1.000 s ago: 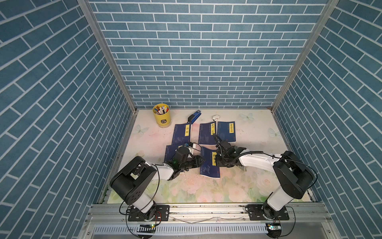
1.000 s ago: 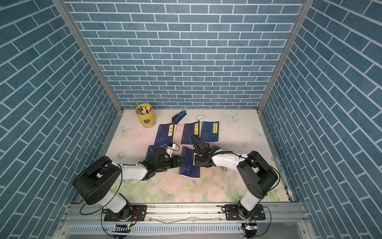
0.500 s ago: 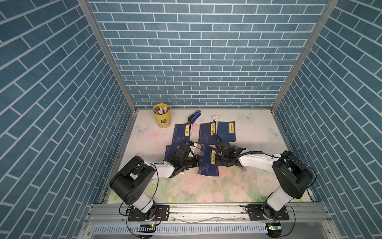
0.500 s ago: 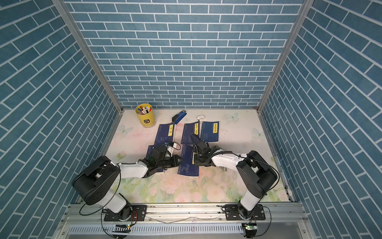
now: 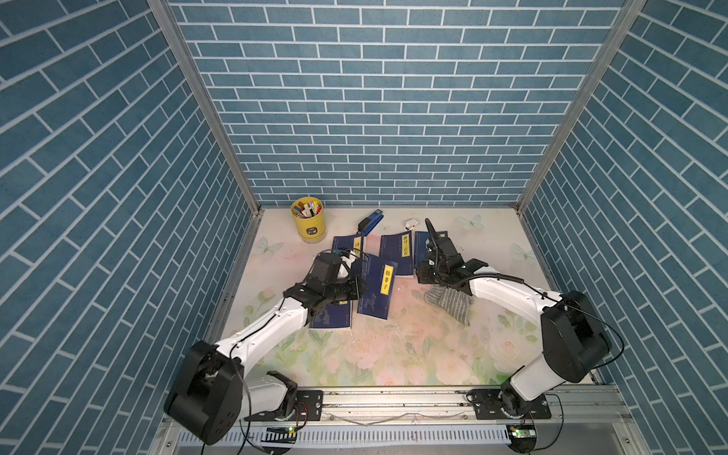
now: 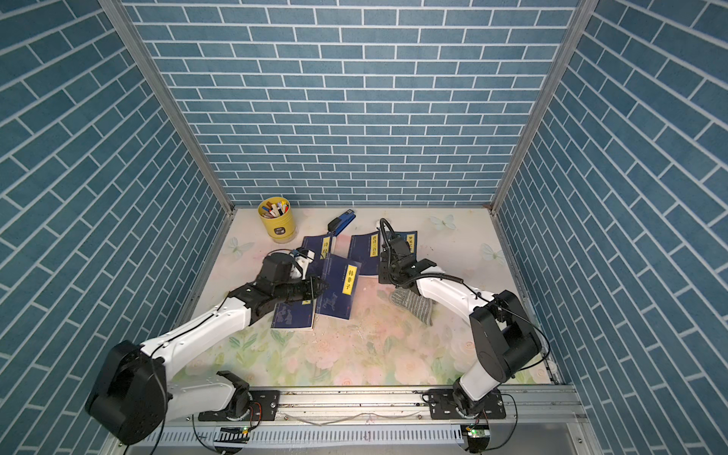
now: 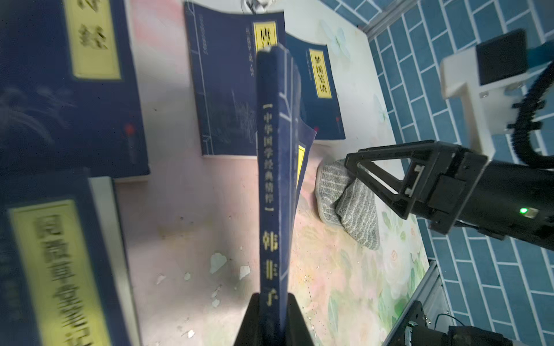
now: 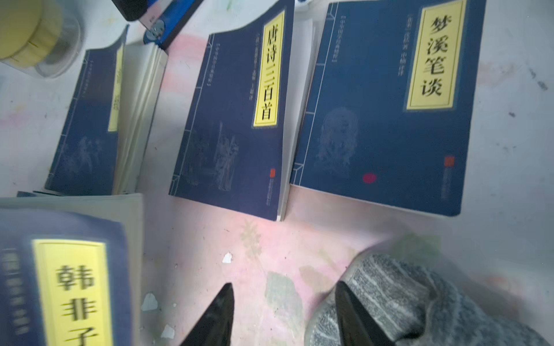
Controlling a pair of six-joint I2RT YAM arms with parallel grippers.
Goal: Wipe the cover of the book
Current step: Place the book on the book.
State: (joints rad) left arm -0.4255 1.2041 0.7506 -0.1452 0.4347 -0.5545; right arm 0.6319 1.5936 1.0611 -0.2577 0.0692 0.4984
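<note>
The left hand (image 7: 273,302) is pinched on the spine of the book (image 5: 377,289). It holds the book tilted up on edge near the centre of the desk (image 5: 394,354), towards the left edge. A second book (image 5: 331,318) lies flat just beside it. The right hand (image 8: 284,305) is spread and grips nothing. One of its fingers (image 8: 353,314) overlaps the grey cloth (image 5: 451,304), which lies on the desk right of centre. Contact cannot be confirmed.

We cannot identify small white object (image 5: 411,223) near frame centre, left arm (image 5: 268,327) hides much of lower book (image 5: 335,315), cloth (image 8: 404,299) cropped by right wrist view.
</note>
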